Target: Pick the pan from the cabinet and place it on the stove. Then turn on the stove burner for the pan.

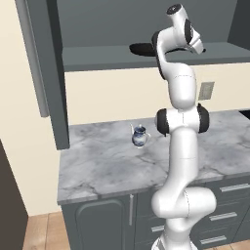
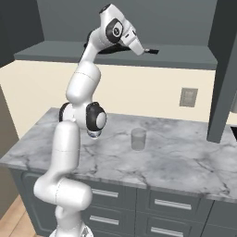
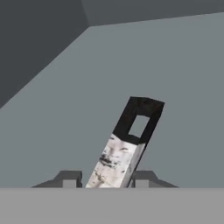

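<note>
Pan (image 1: 140, 49) lies on cabinet (image 1: 53, 73) shelf, behind the arm; small jug (image 1: 139, 136) stands on the marble surface (image 1: 102, 166).

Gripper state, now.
Gripper: closed on the pan by its handle, inside the cabinet.

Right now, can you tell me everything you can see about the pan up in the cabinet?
The pan is small, round, shallow and nearly black, lying flat on the cabinet's inner shelf, partly hidden behind the robot arm. Its long thin handle points toward the hand. In the hand view the handle looks pale and scuffed like worn metal, with a black tip that has a hanging hole. The gripper has its fingertips on either side of the handle, closed on it.
</note>
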Robot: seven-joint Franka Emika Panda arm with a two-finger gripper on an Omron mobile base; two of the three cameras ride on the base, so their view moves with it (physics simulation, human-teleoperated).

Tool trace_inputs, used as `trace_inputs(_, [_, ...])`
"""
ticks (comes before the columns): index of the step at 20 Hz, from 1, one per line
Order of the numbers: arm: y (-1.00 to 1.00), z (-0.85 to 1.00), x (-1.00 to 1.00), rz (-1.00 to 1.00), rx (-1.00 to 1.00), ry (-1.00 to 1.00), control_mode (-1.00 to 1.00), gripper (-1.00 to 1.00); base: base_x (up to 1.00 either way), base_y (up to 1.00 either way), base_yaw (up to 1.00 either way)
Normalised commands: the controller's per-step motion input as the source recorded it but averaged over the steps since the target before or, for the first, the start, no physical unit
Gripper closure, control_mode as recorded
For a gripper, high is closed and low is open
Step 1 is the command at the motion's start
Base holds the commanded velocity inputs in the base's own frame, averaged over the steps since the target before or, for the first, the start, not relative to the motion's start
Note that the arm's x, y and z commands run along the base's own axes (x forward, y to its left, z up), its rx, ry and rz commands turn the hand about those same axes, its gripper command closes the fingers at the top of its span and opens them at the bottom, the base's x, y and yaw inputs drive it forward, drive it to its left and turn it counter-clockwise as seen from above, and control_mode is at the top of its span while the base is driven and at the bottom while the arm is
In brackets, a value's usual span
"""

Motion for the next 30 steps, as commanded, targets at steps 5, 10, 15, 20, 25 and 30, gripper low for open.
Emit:
trace_inputs(5, [0.0, -0.29, -0.01, 0.01, -0.04, -0.09, -1.0, 1.0, 0.0, 0.0, 0.0])
trace_inputs(10, [0.0, -0.38, 0.0, 0.01, -0.03, -0.24, -1.0, 1.0, 0.0, 0.0, 0.0])
trace_inputs(15, [0.0, -0.35, 0.0, 0.0, -0.04, -0.31, -1.0, 1.0, 0.0, 0.0, 0.0])
trace_inputs(20, [0.0, -0.3, 0.0, 0.0, -0.05, -0.35, -1.0, 1.0, 0.0, 0.0, 0.0])
trace_inputs(25, [0.0, -0.19, -0.3, 0.0, -0.08, -0.38, -1.0, 1.0, 0.0, 0.0, 0.0])
trace_inputs(30, [0.0, -0.11, -0.71, 0.0, -0.02, -0.34, -1.0, 1.0, 0.0, 0.0, 0.0])
